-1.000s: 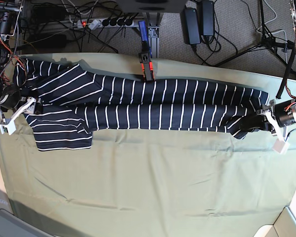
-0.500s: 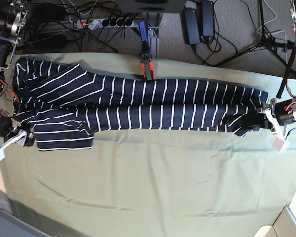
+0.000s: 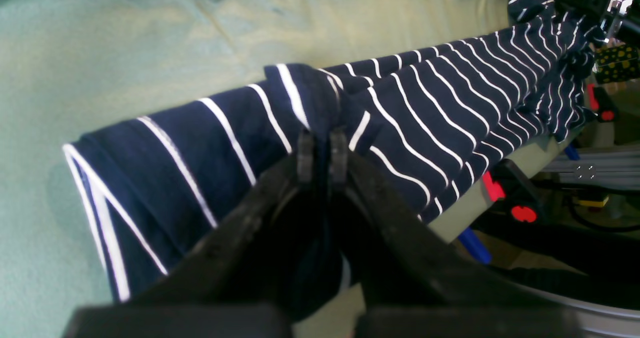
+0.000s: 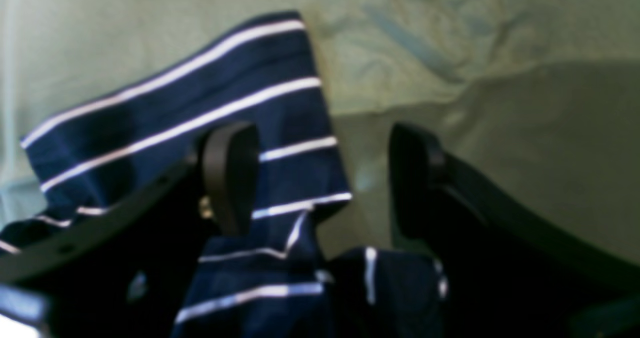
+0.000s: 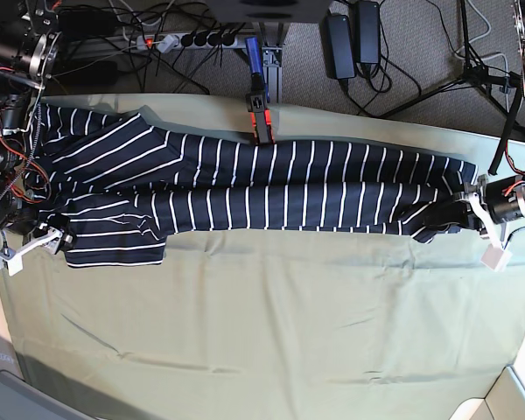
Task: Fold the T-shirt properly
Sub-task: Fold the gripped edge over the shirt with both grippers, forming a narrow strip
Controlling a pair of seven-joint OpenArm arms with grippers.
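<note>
The dark navy fabric T-shirt with thin white stripes [image 5: 245, 188] is laid out in a long folded band on the plain olive-green cloth [image 5: 271, 332]. One end is pinched between the closed black fingers of the left gripper [image 3: 320, 151]. The right gripper [image 4: 320, 178] is held wide apart over a striped sleeve edge, nothing clamped.
</note>
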